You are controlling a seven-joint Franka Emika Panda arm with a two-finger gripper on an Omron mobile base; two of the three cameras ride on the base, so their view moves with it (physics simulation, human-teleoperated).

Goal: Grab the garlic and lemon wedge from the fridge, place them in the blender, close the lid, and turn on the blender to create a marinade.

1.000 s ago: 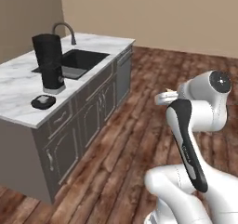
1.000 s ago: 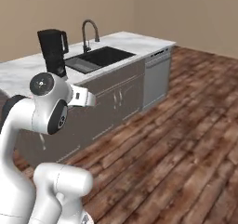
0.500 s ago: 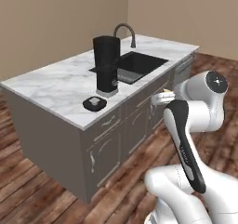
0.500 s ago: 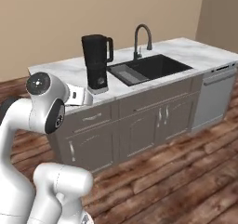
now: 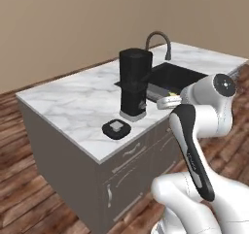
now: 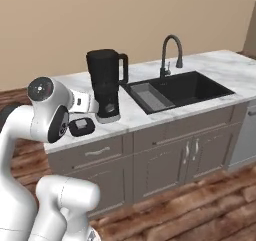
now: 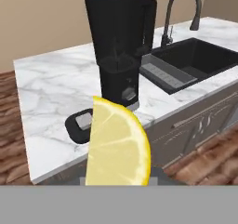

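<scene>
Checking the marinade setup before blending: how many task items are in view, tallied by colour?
Black: 2, the blender and the lid beside it on the counter.
Yellow: 1, the lemon wedge in the pincer.
Total: 3

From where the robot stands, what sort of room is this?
A kitchen, computer-rendered: a marble counter over grey cabinets, a black sink with a curved faucet, and a black blender standing on top.

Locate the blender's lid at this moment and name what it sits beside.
The lid lies flat on the marble counter near its front edge, just in front and to the left of the blender in the left base view, off the jar.
</scene>
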